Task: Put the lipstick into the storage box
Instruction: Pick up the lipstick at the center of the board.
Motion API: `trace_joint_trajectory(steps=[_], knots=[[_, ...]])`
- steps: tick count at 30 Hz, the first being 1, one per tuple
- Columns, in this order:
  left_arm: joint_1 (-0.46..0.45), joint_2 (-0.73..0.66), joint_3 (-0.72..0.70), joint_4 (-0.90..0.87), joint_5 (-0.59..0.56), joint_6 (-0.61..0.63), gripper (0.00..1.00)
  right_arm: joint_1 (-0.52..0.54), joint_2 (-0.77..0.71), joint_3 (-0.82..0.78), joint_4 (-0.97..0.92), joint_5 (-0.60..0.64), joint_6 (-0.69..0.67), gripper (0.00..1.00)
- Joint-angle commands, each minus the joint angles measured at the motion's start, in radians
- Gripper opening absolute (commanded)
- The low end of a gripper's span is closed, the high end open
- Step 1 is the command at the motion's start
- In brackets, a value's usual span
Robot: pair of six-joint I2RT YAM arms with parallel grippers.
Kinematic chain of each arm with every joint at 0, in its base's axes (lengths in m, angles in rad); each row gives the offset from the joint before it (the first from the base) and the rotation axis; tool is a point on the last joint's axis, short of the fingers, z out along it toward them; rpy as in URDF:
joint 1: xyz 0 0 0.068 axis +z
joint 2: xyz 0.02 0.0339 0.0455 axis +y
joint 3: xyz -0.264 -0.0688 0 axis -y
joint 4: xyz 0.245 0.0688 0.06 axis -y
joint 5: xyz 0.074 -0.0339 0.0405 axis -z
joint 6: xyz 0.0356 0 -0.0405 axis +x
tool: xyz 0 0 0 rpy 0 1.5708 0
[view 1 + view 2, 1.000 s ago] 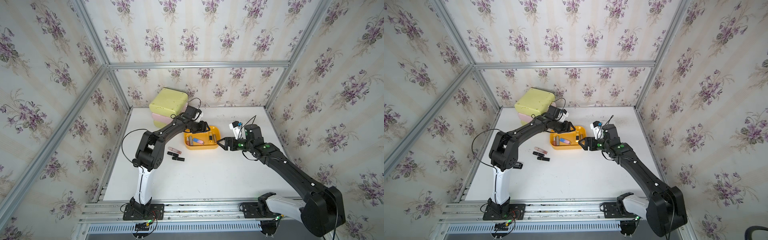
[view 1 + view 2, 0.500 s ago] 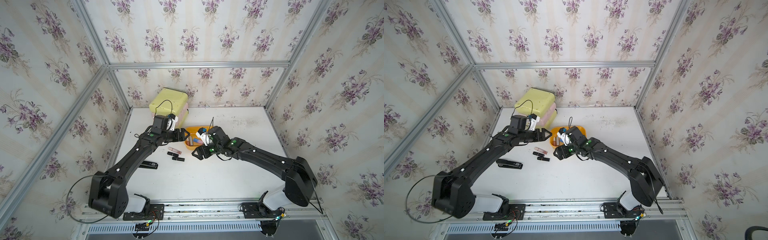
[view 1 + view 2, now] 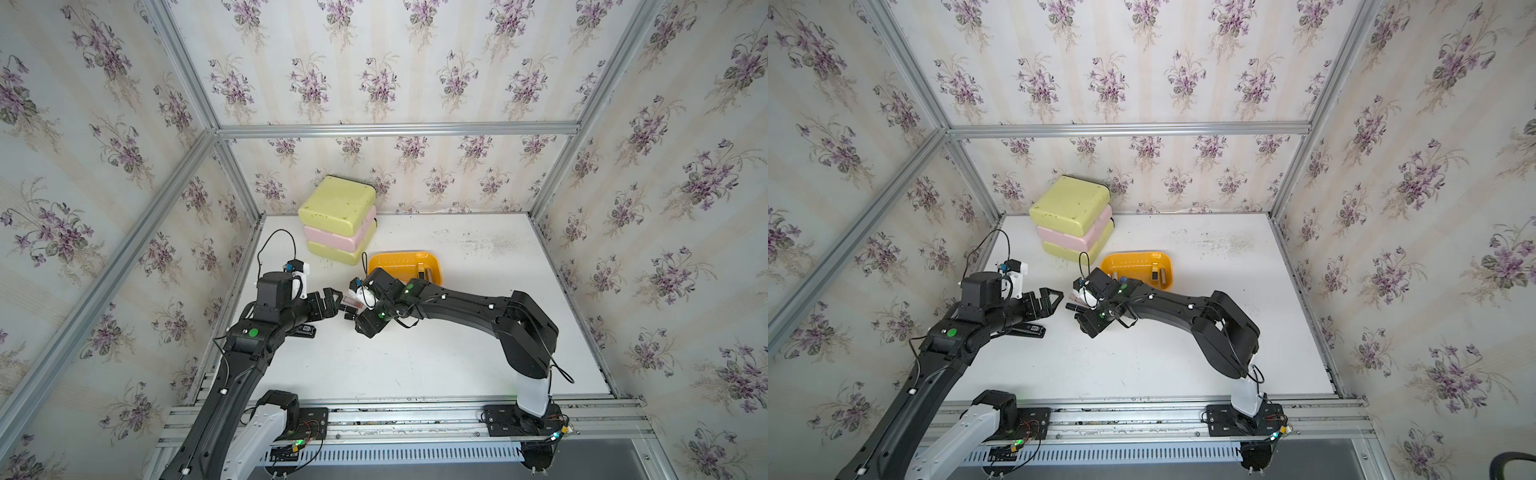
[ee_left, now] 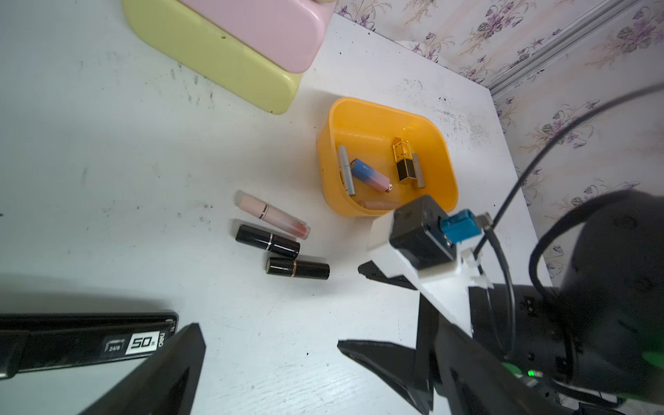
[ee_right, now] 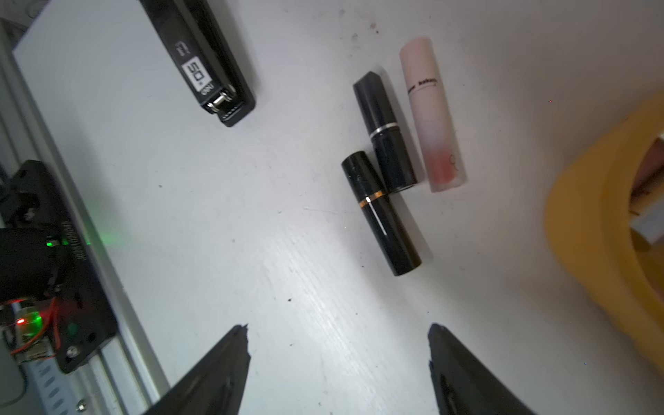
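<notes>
Three lipsticks lie side by side on the white table: a pink tube (image 4: 272, 215), a black one with a silver ring (image 4: 267, 241), and a black one with a gold ring (image 5: 381, 213). The orange storage box (image 4: 325, 161) stands just beyond them and holds several lipsticks, among them a blue-pink one (image 4: 370, 176). My left gripper (image 4: 267, 336) is open and empty, to the left of the loose lipsticks (image 3: 351, 305). My right gripper (image 5: 338, 327) is open and empty above the table, a little short of the gold-ringed lipstick. The right arm's wrist hides the box's near corner.
A black stapler (image 5: 201, 61) lies on the table under my left arm (image 3: 305, 330). Stacked pale green and pink lidded boxes (image 3: 338, 220) stand at the back left, close to the storage box. Flowered walls enclose the table on three sides.
My left arm pulled back from over the storage box to the left front, and its jaws opened wide. My right arm swung left from beside the box to the loose lipsticks, jaws narrowing a little.
</notes>
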Motion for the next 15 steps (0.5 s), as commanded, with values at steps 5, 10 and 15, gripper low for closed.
trace_joint_trajectory(steps=[5,10,15], knots=[[0.009,-0.028,-0.048,-0.022,-0.02,-0.027,1.0,0.0,0.074,0.045,-0.039,0.054,-0.052,0.8],[0.011,-0.03,-0.055,-0.025,-0.016,-0.019,1.0,0.0,0.124,0.078,-0.039,0.05,-0.063,0.79],[0.017,-0.04,-0.055,-0.039,-0.026,-0.008,1.0,0.0,0.17,0.115,-0.046,0.057,-0.069,0.79]])
